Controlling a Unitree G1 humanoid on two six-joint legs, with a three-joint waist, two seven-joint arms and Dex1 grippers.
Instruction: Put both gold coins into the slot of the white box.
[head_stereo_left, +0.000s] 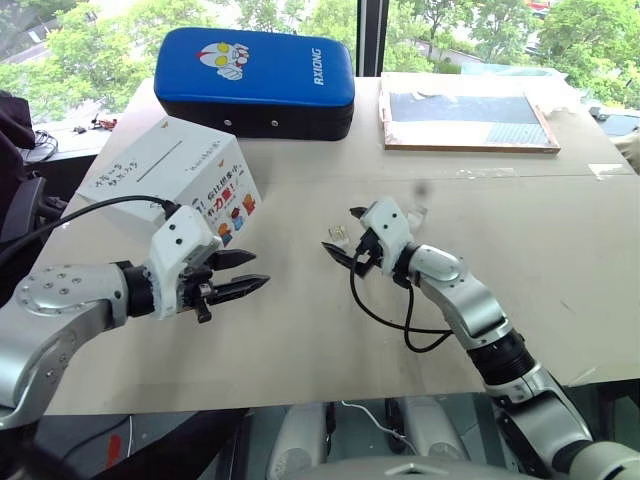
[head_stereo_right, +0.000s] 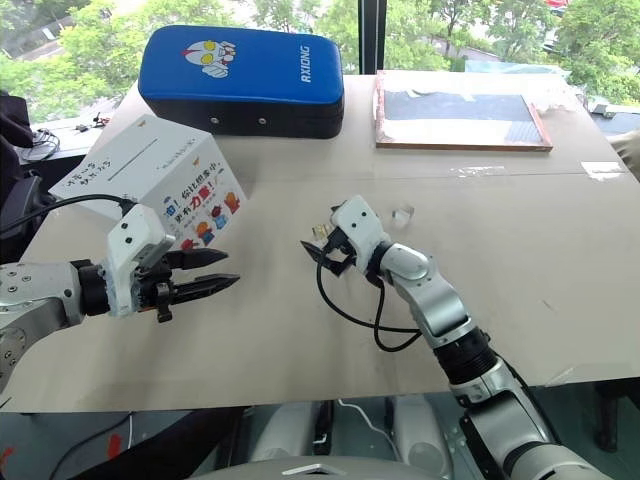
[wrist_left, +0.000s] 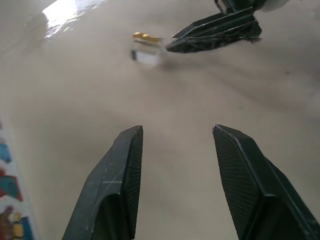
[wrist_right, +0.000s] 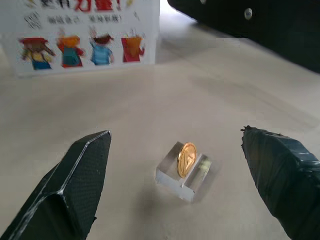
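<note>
One gold coin stands on edge in a small clear stand, and I see it just ahead of my right gripper, centred in the wide gap between its two spread black fingers; neither finger touches the coin or the stand, and the gripper holds nothing. My left gripper hovers over the table with its fingers parted partway and empty. Its tips point across bare tabletop toward the right gripper's fingers, well apart from them. The white box sits just behind the left fingers, beside the wrist. The slot runs as a thin line along the top face, with black handwriting next to it that I cannot read. The box's front shows cartoon figures under red lettering, too small for me to make out. Farther beyond both grippers lies a blue cushion with "RXIONG" printed in white along its end and a cartoon hero's head on top.
</note>
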